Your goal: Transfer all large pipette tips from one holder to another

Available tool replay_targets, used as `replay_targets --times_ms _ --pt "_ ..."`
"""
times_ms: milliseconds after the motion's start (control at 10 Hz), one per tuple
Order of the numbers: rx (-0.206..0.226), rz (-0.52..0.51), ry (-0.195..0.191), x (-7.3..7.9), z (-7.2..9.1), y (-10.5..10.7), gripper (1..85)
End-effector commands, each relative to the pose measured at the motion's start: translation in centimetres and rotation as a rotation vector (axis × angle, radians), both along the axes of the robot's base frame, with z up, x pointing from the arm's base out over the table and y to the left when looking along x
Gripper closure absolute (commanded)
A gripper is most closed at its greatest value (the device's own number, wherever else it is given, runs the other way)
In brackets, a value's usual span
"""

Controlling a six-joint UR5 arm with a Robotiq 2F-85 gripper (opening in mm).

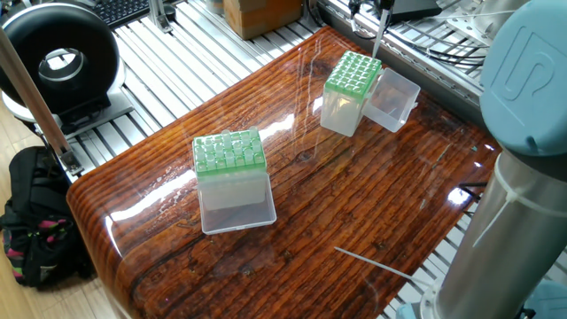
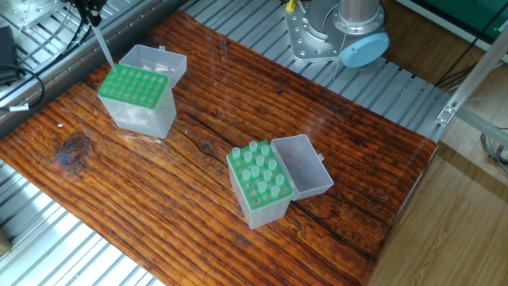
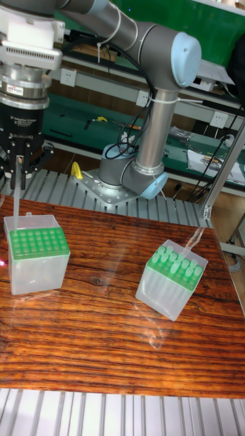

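My gripper [image 3: 19, 167] is shut on a large pipette tip [image 3: 16, 199] that hangs upright. The tip's point hovers just over the back corner of a green-topped holder [image 3: 35, 242] whose holes look empty. That held tip [image 1: 379, 37] and holder [image 1: 353, 73] stand at the far end of the table. They show again as tip [image 2: 102, 44] and holder [image 2: 133, 84], with the gripper [image 2: 87, 8] at the top edge. The other holder [image 2: 258, 176] carries several tips [image 3: 177, 263]. No tip lies loose on the table.
Both holders have clear lids hinged open, one [image 1: 392, 99] and the other [image 2: 303, 165]. The arm's base [image 2: 341, 32] is bolted at the table's edge. A black round device [image 1: 58, 62], a backpack [image 1: 35, 226] and a cardboard box [image 1: 261, 13] lie beyond the table.
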State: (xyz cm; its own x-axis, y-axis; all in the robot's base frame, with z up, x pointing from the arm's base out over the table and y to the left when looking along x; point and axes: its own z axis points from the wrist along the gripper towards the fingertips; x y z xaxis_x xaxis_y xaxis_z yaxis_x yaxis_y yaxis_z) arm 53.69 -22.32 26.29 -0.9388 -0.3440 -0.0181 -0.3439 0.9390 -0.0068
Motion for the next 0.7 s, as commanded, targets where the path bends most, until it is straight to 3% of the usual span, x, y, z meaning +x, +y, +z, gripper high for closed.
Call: replay_targets --times_ms 0,600 --pt "0.017 0.019 -0.014 0.59 -0.69 0.2 68.3" --pt "0.016 0.035 -0.014 0.64 -0.85 0.19 66.0"
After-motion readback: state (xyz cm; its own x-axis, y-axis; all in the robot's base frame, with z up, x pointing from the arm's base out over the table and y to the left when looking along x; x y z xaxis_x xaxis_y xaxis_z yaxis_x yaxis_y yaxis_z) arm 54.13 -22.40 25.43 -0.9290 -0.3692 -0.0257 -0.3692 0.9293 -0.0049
